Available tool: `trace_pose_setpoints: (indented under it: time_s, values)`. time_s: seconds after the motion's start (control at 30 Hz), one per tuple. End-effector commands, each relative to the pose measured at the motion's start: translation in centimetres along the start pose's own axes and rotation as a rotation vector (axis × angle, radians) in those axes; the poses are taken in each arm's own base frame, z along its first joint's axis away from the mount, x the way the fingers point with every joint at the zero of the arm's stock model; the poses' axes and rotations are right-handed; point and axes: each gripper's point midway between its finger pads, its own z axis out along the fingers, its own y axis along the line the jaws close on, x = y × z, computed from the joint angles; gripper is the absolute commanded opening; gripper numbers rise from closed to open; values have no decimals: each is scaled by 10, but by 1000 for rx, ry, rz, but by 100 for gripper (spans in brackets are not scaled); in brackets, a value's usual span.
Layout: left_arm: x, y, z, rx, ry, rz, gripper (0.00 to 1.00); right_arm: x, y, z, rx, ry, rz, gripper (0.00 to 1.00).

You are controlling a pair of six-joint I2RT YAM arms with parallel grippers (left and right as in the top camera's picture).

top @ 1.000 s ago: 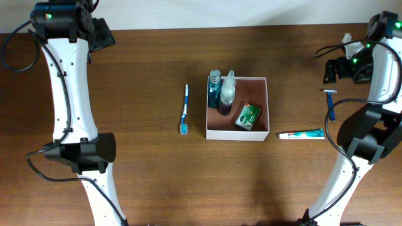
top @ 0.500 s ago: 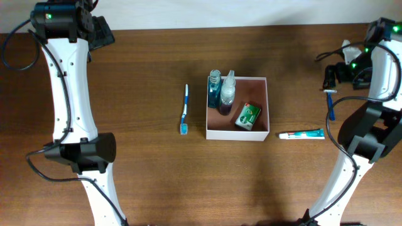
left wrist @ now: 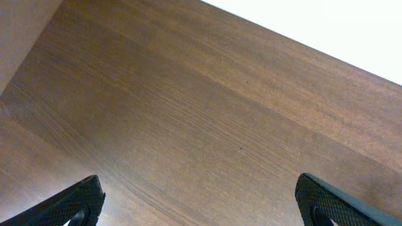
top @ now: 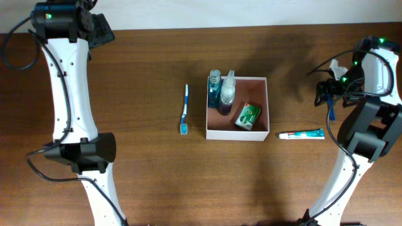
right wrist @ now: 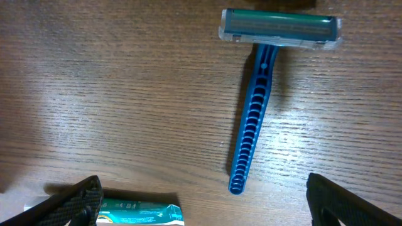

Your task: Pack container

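The container [top: 237, 134], a square white box with a pinkish-brown inside, stands mid-table. It holds a blue bottle [top: 215, 88], a clear bottle [top: 227, 92] and a green box [top: 248, 116]. A blue razor [top: 331, 113] lies at the right, with a toothpaste tube [top: 302, 134] nearer the container. My right gripper [top: 326, 94] hovers over the razor, open and empty. In the right wrist view the razor [right wrist: 254, 113] lies ahead of the open jaws [right wrist: 207, 207], with the toothpaste tube [right wrist: 138, 212] by the left finger. My left gripper [top: 100, 31] is open at the far left back.
A blue toothbrush [top: 184, 110] lies left of the container. The left wrist view shows only bare brown wood between the open jaws [left wrist: 201, 204], with the table's far edge [left wrist: 301, 44] and a white wall beyond.
My right gripper has moved left and toward the front, from the far right edge to above the razor. The left arm and all objects have not moved.
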Motion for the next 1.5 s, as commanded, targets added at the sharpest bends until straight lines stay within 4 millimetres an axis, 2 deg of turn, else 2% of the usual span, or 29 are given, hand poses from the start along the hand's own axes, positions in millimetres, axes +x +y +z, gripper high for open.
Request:
trace_pose_setpoints:
  time_s: [0.0,0.2,0.3,0.43,0.5,0.57,0.63,0.7,0.73,0.93,1.03,1.1,1.2,1.27,1.33,1.4,1.47]
  values:
    - [-2,5,4,-21,-4,-13,99,3,2,4,-8,18,-11,99]
    - [-3,4,4,-19,-8,-15,99,5,9,0,-13,35,39,99]
    - [-6,3,4,-14,-21,-20,99,4,14,-12,-10,29,87,99]
    - [-11,0,4,-2,-40,-29,99,7,24,-39,-20,18,157,99]
    - [-13,0,4,1,-48,-32,99,-3,39,-55,-94,-46,247,99]
    - [-14,-1,4,2,-52,-33,99,-15,69,-72,-270,-105,327,99]
    - [-14,-1,4,3,-52,-33,99,-26,104,-93,-494,-160,316,99]
    - [-14,-1,4,2,-51,-33,99,-31,120,-105,-603,-197,275,99]
    - [-13,-1,4,2,-50,-32,99,-31,122,-106,-618,-194,287,99]
    - [-10,1,4,-4,-35,-26,99,-30,121,-106,-642,-87,611,99]
    - [-8,1,4,-7,-27,-23,99,-21,104,-105,-515,-77,753,99]
    - [-5,2,4,-11,-18,-19,100,-13,96,-116,-431,-110,810,99]
    - [-2,4,4,-16,-5,-14,99,-1,94,-143,-342,-192,831,99]
    - [-1,4,4,-17,-1,-13,99,12,88,-159,-222,-256,842,99]
    - [-1,4,4,-17,-2,-14,99,22,91,-166,-152,-277,840,99]
    - [-2,2,4,-10,-2,-15,99,32,99,-161,-128,-248,860,99]
    - [-1,2,4,-5,1,-14,99,46,103,-143,-99,-172,937,99]
